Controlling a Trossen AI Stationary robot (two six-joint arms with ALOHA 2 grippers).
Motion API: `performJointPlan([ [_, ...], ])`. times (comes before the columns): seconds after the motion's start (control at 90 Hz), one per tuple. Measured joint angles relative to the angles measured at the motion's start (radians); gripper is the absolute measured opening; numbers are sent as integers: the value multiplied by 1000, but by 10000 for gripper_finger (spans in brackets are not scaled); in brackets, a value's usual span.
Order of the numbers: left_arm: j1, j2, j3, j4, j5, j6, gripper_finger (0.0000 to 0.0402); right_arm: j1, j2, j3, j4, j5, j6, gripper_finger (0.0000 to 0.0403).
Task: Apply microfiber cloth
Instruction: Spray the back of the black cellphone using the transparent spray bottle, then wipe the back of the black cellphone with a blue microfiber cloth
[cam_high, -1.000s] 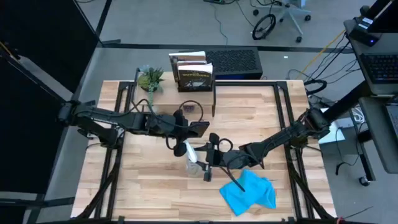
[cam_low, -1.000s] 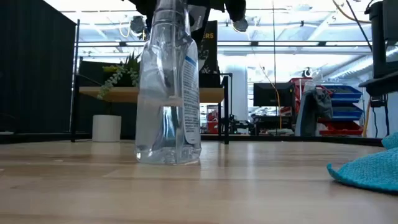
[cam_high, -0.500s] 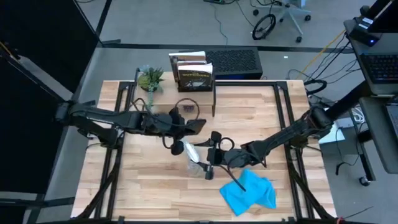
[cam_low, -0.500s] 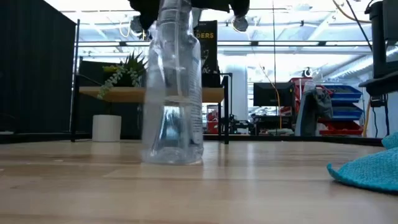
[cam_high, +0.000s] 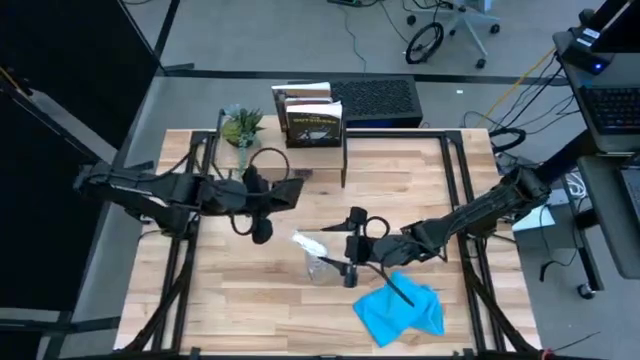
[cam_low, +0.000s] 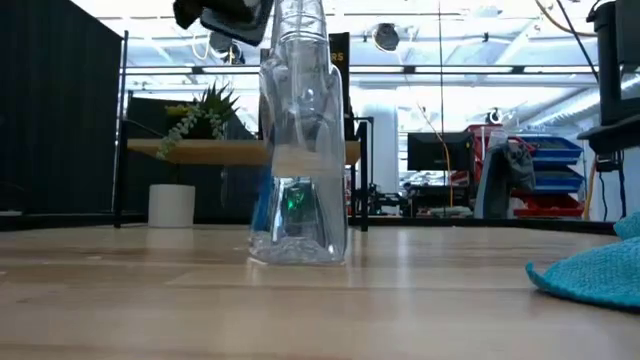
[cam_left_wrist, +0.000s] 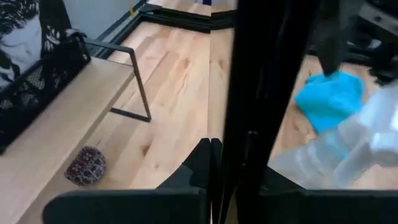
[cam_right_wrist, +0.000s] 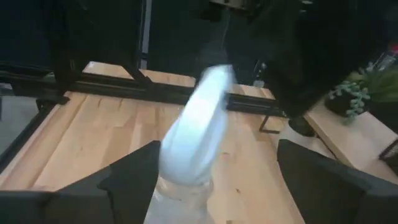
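Item: microfiber cloth (cam_high: 400, 309), turquoise, crumpled. Location: near right part of the table (cam_high: 250, 300), lying apart from both grippers. Status: not picked up; by the look of it, the whole wiping step remains to be done.

Item: right gripper (cam_high: 352, 262), at table centre, just left of the cloth. Its fingers (cam_right_wrist: 134, 177) stand spread on either side of the clear spray bottle (cam_high: 318, 258), which stands upright (whether the pads touch the bottle cannot be told).

Item: left gripper (cam_high: 262, 212), over the left-centre of the table. It carries nothing.

View notes: only the high view places both arms and the cloth together. The low view gives the bottle's (cam_low: 298, 140) upright stance and only an edge of the cloth (cam_low: 590, 275). The left wrist view alone shows a small speckled ball (cam_left_wrist: 86, 165) by a wire rack (cam_left_wrist: 127, 78).
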Motion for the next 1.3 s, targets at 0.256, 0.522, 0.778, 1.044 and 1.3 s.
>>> performJointPlan([
  [0.256,-41,-45,0,-75,96,-68,6,96,-171,0,-313,-6,147,302],
  [0.522,-195,-59,-1,-358,222,-381,6,230,-269,0,-734,-56,537,302],
  [0.778,-456,46,-43,-264,251,-703,6,322,-152,0,-932,-49,793,302],
  [1.044,-616,311,-43,64,230,-746,6,370,8,0,-942,-50,862,302],
  [1.3,-505,576,-15,127,291,-633,6,366,58,-1,-942,-52,866,302],
])
